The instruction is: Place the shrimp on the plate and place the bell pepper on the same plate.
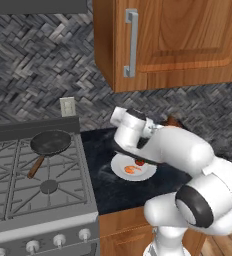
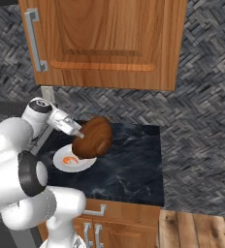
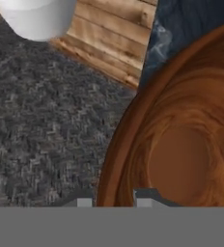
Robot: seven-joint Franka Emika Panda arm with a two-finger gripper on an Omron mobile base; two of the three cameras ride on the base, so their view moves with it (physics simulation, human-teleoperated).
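While fingers pinch rim of tilted brown wooden bowl, orange curved shrimp and red bell pepper lie on round white plate; next: set bowl on dark tabletop.

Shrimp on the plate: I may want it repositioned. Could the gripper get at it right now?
Probably not. The gripper is shut on the rim of the wooden bowl, which hangs tilted over the plate. The bowl occupies the grip and, from the right base view, overlaps the plate beside the shrimp.
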